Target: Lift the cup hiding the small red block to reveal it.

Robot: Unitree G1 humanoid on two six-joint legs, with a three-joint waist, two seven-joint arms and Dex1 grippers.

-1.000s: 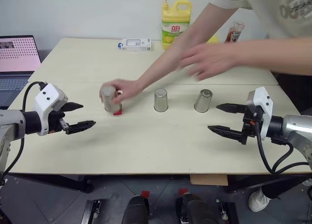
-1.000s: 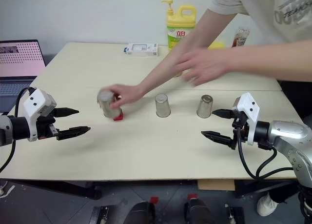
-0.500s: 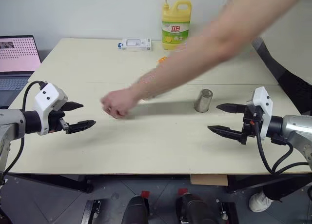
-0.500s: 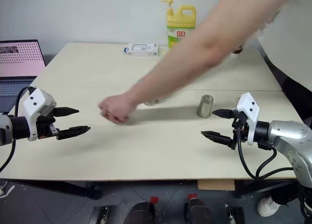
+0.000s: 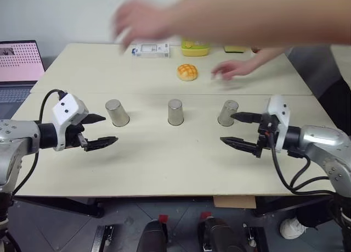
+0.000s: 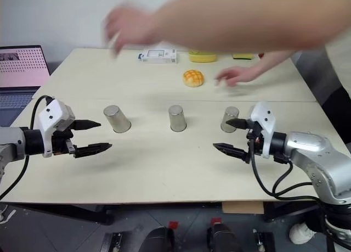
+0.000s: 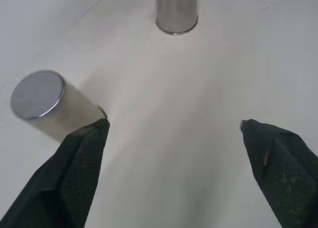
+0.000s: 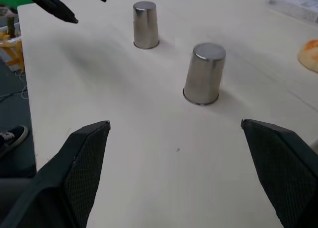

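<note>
Three identical steel cups stand upside down in a row on the table: left cup [image 5: 117, 113], middle cup [image 5: 175, 112], right cup [image 5: 228, 113]. The small red block is hidden, and I cannot tell under which cup. My left gripper [image 5: 109, 129] is open, just in front of and beside the left cup [image 7: 47, 106], with nothing between its fingers. My right gripper [image 5: 226, 128] is open too, its far fingertip close to the right cup and not touching it. The right wrist view looks across the middle cup [image 8: 204, 74] to the left cup [image 8: 145, 25].
A person's blurred arm [image 5: 219, 16] sweeps over the back of the table, and a hand [image 5: 230, 70] rests near a yellow-orange bun [image 5: 187, 72]. A white box [image 5: 151, 50] and a yellow bottle [image 5: 194, 48] stand at the back. A laptop [image 5: 19, 62] sits far left.
The person's hand, which held the left cup by the red block, has lifted away to the back. All three cups now stand uncovered. Both grippers have moved inward toward the cups.
</note>
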